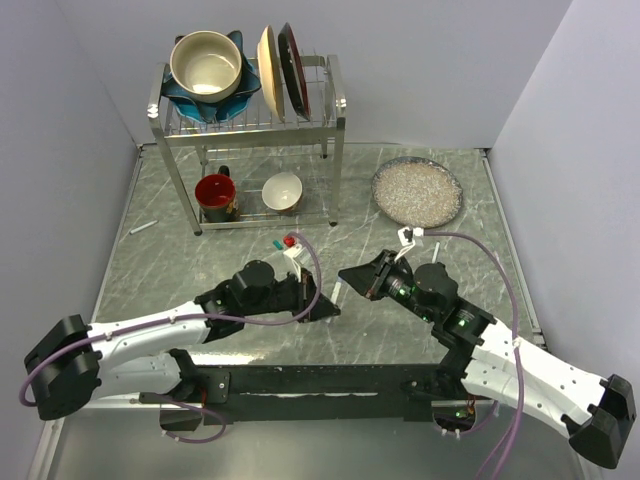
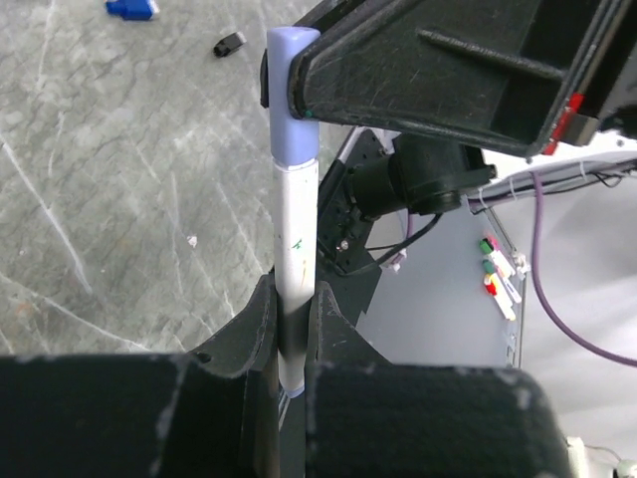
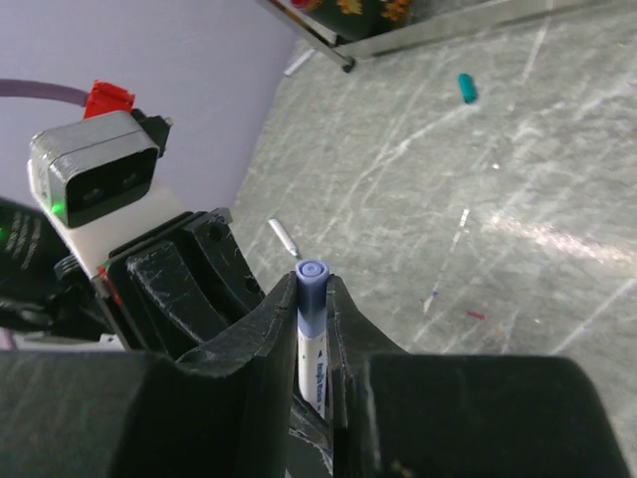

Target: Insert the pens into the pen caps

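A white-barrelled pen (image 2: 296, 229) stands between my two grippers, with the blue cap (image 2: 293, 95) on its far end. My left gripper (image 2: 294, 304) is shut on the barrel. My right gripper (image 3: 312, 299) is shut on the blue cap (image 3: 311, 282), and its black fingers (image 2: 418, 60) reach in from the top right of the left wrist view. In the top view the two grippers, left (image 1: 325, 305) and right (image 1: 352, 282), nearly meet tip to tip above the table's middle. A black cap (image 2: 229, 43) and a teal cap (image 3: 466, 88) lie loose on the table. Another pen (image 3: 284, 237) lies beyond the left gripper.
A dish rack (image 1: 338, 105) with bowls and plates stands at the back, with a red mug (image 1: 216, 195) and a white bowl (image 1: 283, 191) under it. A plate of white grains (image 1: 417, 191) sits back right. A white pen (image 1: 143, 228) lies far left. A blue object (image 2: 129, 8) lies near the black cap.
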